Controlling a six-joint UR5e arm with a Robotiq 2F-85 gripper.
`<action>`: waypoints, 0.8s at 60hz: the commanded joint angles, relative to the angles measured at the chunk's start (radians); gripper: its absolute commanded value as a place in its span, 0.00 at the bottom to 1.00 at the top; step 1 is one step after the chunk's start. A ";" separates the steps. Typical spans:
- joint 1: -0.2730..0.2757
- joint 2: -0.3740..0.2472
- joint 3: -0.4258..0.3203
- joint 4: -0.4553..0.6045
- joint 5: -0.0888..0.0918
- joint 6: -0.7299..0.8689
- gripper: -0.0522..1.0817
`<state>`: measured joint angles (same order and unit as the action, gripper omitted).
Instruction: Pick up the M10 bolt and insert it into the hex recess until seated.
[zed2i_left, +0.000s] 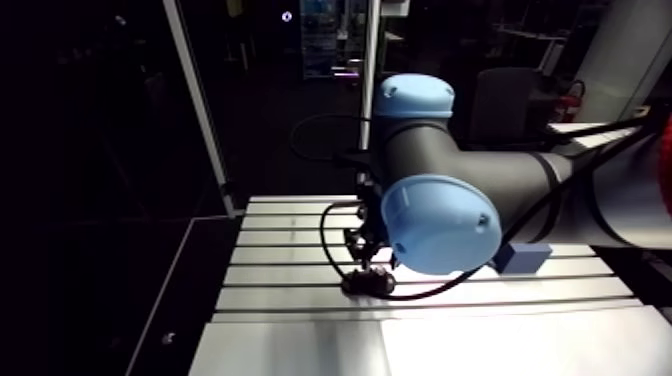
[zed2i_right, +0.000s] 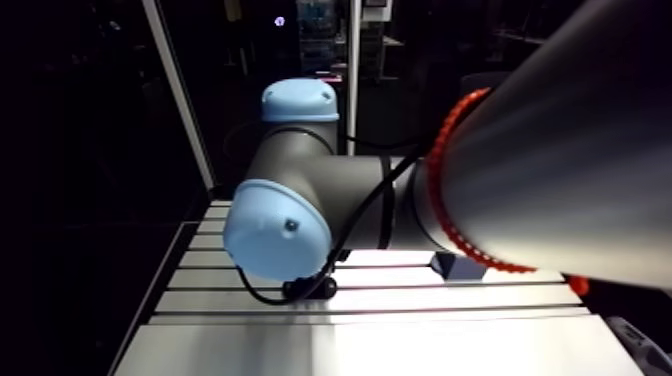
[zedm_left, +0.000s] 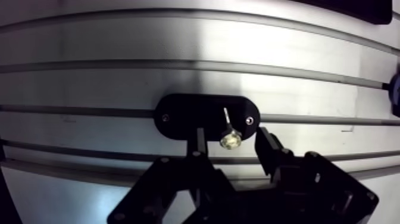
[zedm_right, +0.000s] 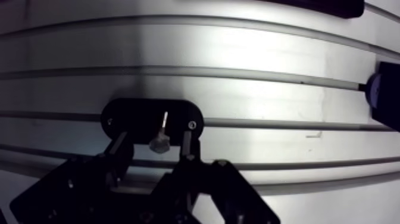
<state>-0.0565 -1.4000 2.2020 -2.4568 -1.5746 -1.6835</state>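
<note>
Seems to be the grasp stage, judging by the layout. Note the black two-fingered gripper (zedm_left: 231, 137), spread wide, straddling the small silvery M10 bolt (zedm_left: 229, 139) with a gap on either side and pinching nothing. Find the bolt's head at the near edge of the black oval fixture plate (zedm_left: 184, 116) on the slotted aluminium bench (zedm_left: 119, 83), with the thin shank pointing away over the plate; lying or leaning, cannot tell. Before closing, centre for even contact on both sides of the head; otherwise risks a sideways nudge or a roll toward a bench slot. Close gently, preferably on opposite flats, then lift straight. Cannot make out the hex recess in the dark plate, so locate it first, then align the flats and press down squarely until seated.
</note>
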 joint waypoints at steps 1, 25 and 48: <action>0.000 0.000 0.000 0.000 0.000 0.000 0.46; -0.002 0.002 0.003 0.000 -0.001 0.000 0.49; -0.003 0.019 0.003 0.000 0.000 0.000 0.52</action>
<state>-0.0595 -1.3953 2.2051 -2.4569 -1.5752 -1.6836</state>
